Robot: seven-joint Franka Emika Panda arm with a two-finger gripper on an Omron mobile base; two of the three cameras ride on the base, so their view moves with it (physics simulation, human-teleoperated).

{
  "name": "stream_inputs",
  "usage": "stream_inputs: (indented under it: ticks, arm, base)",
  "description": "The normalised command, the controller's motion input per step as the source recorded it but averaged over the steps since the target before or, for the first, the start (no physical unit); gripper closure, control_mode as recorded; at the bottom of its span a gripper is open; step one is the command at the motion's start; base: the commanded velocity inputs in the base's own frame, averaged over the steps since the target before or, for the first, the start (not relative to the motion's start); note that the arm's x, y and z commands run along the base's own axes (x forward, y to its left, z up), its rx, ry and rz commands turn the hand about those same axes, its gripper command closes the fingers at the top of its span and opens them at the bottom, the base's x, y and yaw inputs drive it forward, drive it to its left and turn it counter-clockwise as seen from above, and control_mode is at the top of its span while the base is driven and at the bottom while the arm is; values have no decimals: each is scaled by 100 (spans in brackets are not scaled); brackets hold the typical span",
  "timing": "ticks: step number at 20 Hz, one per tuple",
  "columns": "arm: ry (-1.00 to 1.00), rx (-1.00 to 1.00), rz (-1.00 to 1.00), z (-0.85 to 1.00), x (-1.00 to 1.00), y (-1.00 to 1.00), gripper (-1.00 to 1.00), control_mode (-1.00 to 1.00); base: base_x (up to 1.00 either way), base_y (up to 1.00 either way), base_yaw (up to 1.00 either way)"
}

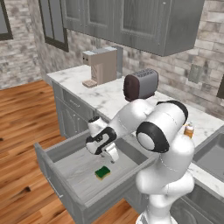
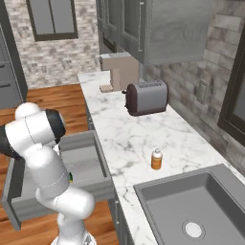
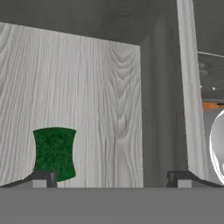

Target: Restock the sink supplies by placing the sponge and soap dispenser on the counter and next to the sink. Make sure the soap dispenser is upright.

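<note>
The gripper (image 1: pixel 109 154) hangs inside the open drawer (image 1: pixel 52 154), its fingers spread apart with nothing between them. The sponge (image 1: pixel 103 172) lies flat on the drawer's pale bottom, green side up, just beside the gripper; in the hand view the sponge (image 3: pixel 54 153) sits close above one fingertip (image 3: pixel 42 179). The soap dispenser (image 2: pixel 156 159) stands upright on the counter (image 2: pixel 134 139), between the drawer and the sink (image 2: pixel 191 203), close to the sink's near corner.

Sponge (image 3: pixel 54 153) green; soap dispenser (image 2: pixel 156 159) orange, white pump; counter (image 2: pixel 139 139) white marble, grey-veined.
</note>
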Motion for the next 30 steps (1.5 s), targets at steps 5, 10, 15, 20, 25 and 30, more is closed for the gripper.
stream_inputs:
  ticks: [5,10,15,20,25,30]
  arm:
    - [16,3,0,-17,9,0,-100,-100]
    - [-12,0,1,-63,-10,9,-100,-100]
    - [-18,10,0,-46,-6,0,-100,-100]
    - [-5,15,0,-19,15,0,-100,-100]
    - [1,18,0,-24,27,0,-100,-100]
    - [0,11,4,-42,18,0,-100,-100]
  base:
    - [0,0,0]
    - [0,0,0]
    - [0,0,0]
    - [0,0,0]
    - [0,0,0]
    - [0,0,0]
